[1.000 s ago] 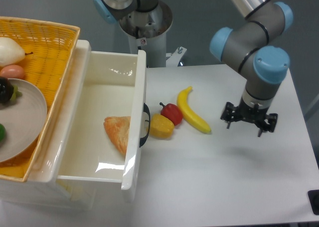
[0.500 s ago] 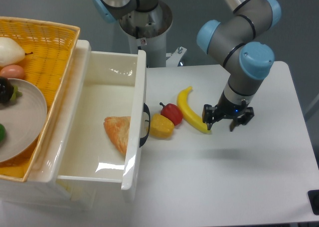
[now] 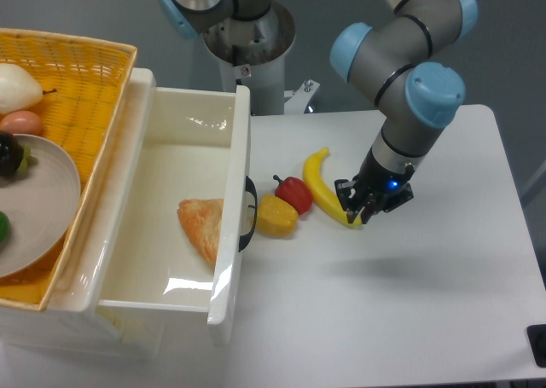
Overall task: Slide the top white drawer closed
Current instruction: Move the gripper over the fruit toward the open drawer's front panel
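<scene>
At the left edge of the surface, a yellow wicker basket (image 3: 81, 89) is sitting on the white cabinet, holding a grey plate (image 3: 38, 205) and some fruit. Just right of it, the wide, glossy white plastic top drawer (image 3: 162, 226) is standing pulled fully out, with an orange pastry-like piece (image 3: 203, 226) lying on its floor. The drawer is looking stiff and light, its smooth plastic likely slippery to pinch, so a flat push on the front panel (image 3: 232, 226) near the black curved handle (image 3: 250, 213) is probably suiting it better than a grasp; the contents are weighing little. Touching or almost touching that front panel, a yellow pepper (image 3: 276, 216) and a red pepper (image 3: 293, 194) are lying on the white surface (image 3: 409, 303), and they may be getting in the way of a push at that height. A yellow banana (image 3: 327, 188) is lying next to them. The black two-finger tool (image 3: 360, 211) is hovering at the banana's lower end, well apart from the drawer; it is holding nothing, though how wide it is parted I cannot tell.
</scene>
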Controlling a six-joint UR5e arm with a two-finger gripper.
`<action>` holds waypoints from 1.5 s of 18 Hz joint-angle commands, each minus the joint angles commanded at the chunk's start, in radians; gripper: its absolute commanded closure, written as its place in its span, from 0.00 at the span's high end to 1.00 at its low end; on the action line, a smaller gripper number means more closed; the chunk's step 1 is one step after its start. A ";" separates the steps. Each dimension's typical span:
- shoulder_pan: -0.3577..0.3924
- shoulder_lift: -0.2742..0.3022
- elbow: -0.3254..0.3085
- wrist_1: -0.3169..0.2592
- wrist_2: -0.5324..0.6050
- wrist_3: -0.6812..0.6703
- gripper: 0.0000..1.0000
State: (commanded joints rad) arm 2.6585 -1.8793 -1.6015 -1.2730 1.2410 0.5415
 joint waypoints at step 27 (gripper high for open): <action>-0.040 -0.009 0.012 -0.166 -0.267 0.014 0.10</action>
State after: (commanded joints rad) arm 2.6185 -1.8883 -1.5892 -1.4389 0.9741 0.5553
